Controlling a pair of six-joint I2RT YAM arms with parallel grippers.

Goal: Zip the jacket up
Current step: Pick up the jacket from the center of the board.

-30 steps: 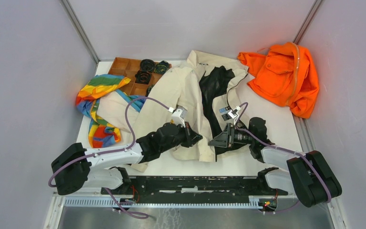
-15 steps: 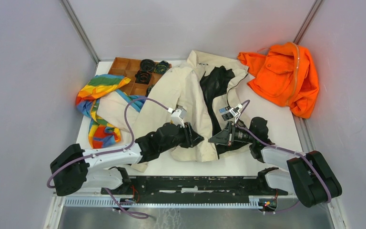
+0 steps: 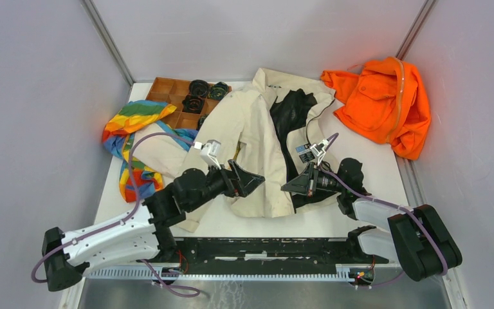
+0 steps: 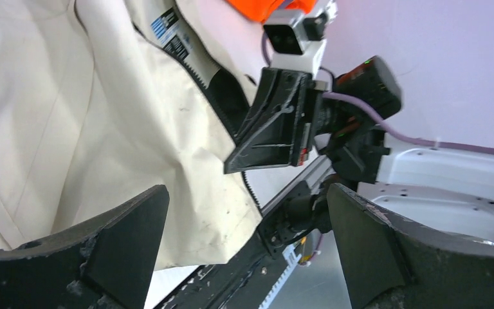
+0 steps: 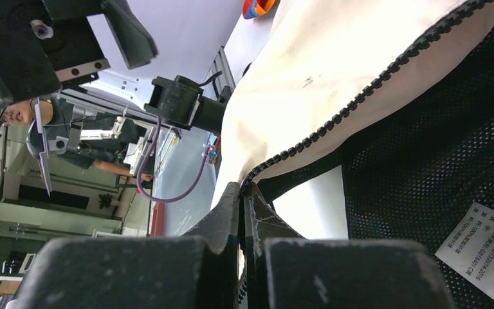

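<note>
The beige jacket (image 3: 257, 122) lies open on the table, black lining up, its dark zipper (image 5: 373, 84) running along the front edge. My right gripper (image 3: 287, 188) is shut on the zipper edge near the hem; its tips (image 5: 241, 193) pinch the toothed tape. My left gripper (image 3: 257, 182) hovers wide open just left of it, over the jacket's left front panel (image 4: 103, 116), holding nothing. In the left wrist view the open gripper (image 4: 247, 251) frames the hem corner, with the right gripper (image 4: 228, 168) beyond it.
A bright orange garment (image 3: 383, 103) lies at the back right. A rainbow-striped cloth (image 3: 132, 129) sits at the left beside a brown compartment tray (image 3: 167, 87) holding black round parts (image 3: 198, 87). The arms' mounting rail (image 3: 264, 248) runs along the near edge.
My left gripper has opened, let go of the jacket's left front, and drawn back to the left. My right gripper has shut on the zipper edge.
</note>
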